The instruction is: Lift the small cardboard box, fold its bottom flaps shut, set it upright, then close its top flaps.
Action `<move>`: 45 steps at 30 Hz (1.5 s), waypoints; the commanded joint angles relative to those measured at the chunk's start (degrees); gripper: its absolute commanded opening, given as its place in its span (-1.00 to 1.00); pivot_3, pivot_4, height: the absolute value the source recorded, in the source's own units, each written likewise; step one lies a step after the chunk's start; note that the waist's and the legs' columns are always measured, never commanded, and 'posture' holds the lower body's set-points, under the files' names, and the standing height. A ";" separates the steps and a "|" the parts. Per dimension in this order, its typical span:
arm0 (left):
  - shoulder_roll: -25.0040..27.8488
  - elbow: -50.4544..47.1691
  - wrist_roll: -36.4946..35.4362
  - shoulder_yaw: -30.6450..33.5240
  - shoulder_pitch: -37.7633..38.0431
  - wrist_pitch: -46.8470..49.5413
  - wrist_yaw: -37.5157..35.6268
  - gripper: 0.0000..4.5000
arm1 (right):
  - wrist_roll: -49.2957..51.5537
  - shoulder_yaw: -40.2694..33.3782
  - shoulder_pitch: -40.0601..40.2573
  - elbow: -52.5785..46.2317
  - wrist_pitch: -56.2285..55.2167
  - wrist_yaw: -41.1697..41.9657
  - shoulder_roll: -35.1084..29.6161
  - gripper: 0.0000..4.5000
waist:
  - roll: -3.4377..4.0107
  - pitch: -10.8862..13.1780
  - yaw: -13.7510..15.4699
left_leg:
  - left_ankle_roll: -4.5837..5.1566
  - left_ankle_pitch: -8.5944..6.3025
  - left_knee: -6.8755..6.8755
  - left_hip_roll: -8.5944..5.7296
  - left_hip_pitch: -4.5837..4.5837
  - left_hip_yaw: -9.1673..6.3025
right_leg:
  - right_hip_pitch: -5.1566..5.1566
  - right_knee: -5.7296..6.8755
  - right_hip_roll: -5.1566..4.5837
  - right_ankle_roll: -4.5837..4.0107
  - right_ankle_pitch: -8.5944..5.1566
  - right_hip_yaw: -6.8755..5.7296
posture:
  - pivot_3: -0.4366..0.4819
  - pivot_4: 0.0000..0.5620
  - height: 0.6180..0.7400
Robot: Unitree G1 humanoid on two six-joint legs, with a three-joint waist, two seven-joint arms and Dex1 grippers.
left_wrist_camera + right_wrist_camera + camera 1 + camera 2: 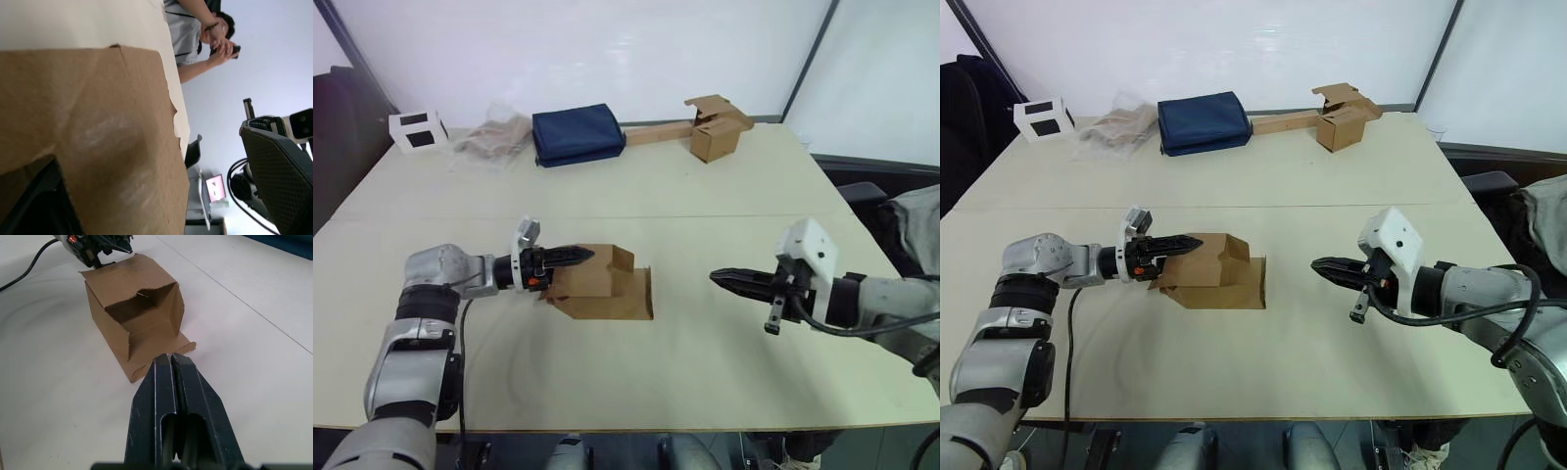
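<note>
Lying on its side mid-desk (705, 372), the small cardboard box (599, 285) faces our closed, empty right pincer (717, 278); our left pincer (576, 257) presses its top, open.

Looking forward and down from head height over the table (724, 186) in both eye views, sharing nearly the whole tabletop, far clutter at 12 o'clock. Pointing across the table from the right wrist, a little off, toward the open end of the small cardboard box (132, 313), right gripper (172, 357) rising in front. Sitting pressed up against the box wall from the left wrist, also catching a person (195, 29) beyond the table edge.
</note>
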 commanded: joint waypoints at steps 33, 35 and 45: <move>5.16 -34.00 0.50 0.86 0.05 -22.13 -6.11 -0.97 | -12.02 10.30 -23.62 11.69 -9.54 -17.74 21.38 -1.00 | 0.04 0.00 -0.37 | -0.44 0.24 -0.12 0.02 -0.01 0.04 | -0.12 0.02 -0.02 -0.01 0.00 0.06 | -0.05 -0.47 1.00; 5.30 -32.82 0.98 0.15 -0.35 -23.47 -6.69 -0.97 | -12.38 11.21 -24.93 12.42 -9.31 -17.25 22.57 -1.00 | 0.04 0.00 -0.28 | -0.47 0.26 -0.14 0.02 -0.01 0.05 | -0.12 0.01 -0.02 -0.01 0.01 0.06 | -0.05 -0.47 1.00; 5.33 -32.24 0.73 -0.67 -0.18 -24.86 -7.09 -0.97 | -13.91 15.14 -24.56 12.22 -8.59 -15.11 24.61 -1.00 | 0.03 0.00 -0.65 | -0.15 0.08 -0.12 0.01 -0.04 0.03 | -0.12 0.02 -0.01 -0.01 0.01 0.04 | -0.05 -0.47 1.00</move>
